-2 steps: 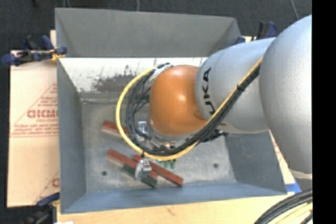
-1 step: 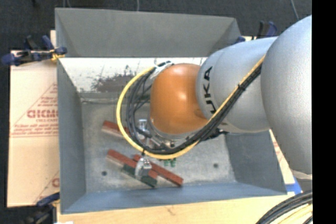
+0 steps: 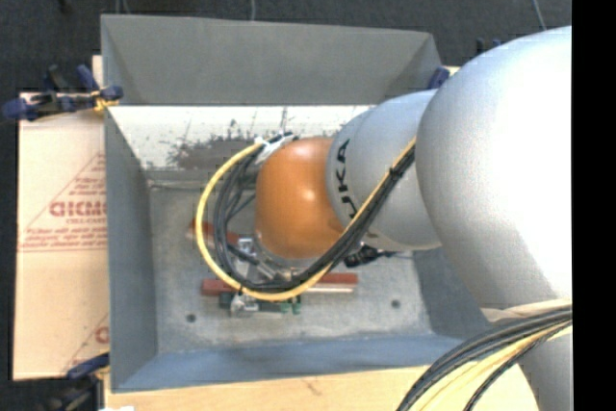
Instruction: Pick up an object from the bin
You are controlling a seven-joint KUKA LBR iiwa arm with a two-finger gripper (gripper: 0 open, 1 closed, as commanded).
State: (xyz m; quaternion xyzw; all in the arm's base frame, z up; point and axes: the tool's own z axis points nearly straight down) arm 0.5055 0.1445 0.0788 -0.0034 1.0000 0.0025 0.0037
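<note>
The grey metal bin point(image 3: 130, 236) occupies the centre of the frame. The arm's orange domed wrist cover point(image 3: 294, 197) hangs over the bin floor, ringed by yellow and black cables point(image 3: 205, 207). The gripper point(image 3: 248, 298) sits beneath it, at the lower centre of the floor, over a long reddish-brown bar point(image 3: 332, 281) lying crosswise. A small green piece point(image 3: 289, 306) lies just below the bar. Whether the gripper is spread or closed cannot be told.
</note>
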